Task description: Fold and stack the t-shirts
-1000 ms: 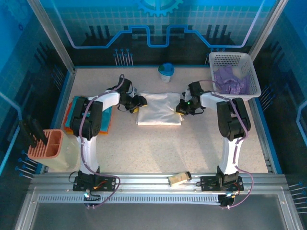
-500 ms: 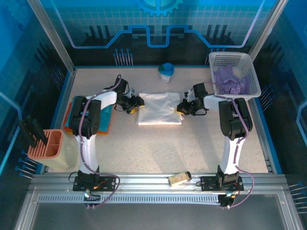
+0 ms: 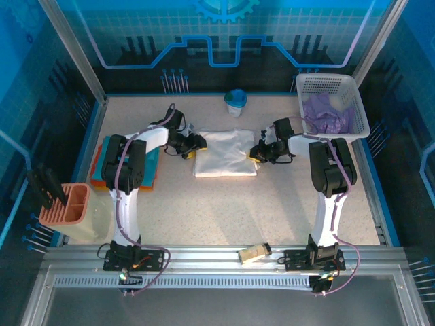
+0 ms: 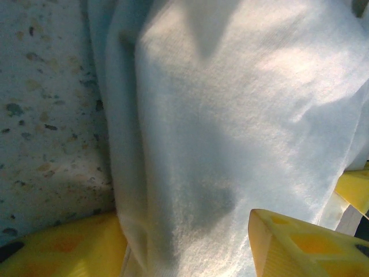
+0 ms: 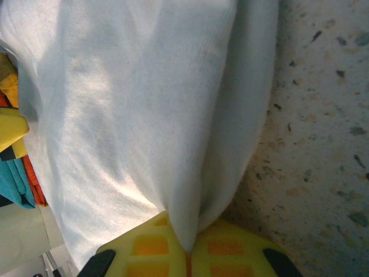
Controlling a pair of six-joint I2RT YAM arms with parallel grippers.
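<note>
Top external: over the last second both arms shifted only slightly. White shirt (image 3: 225, 155) unmoved, lying folded at table centre. Right gripper (image 3: 259, 152) pinches its right edge, fingers closed on the cloth. Left gripper (image 3: 192, 145) straddles the left edge, fingers wide. Judgement: grasp for the next fold is half set. Basket (image 3: 309, 85) holds purple shirt (image 3: 325, 114). Teal and orange shirts (image 3: 151, 161) stacked far left.

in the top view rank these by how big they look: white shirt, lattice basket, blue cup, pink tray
1. lattice basket
2. white shirt, not far behind the basket
3. pink tray
4. blue cup, clearly the smallest
</note>
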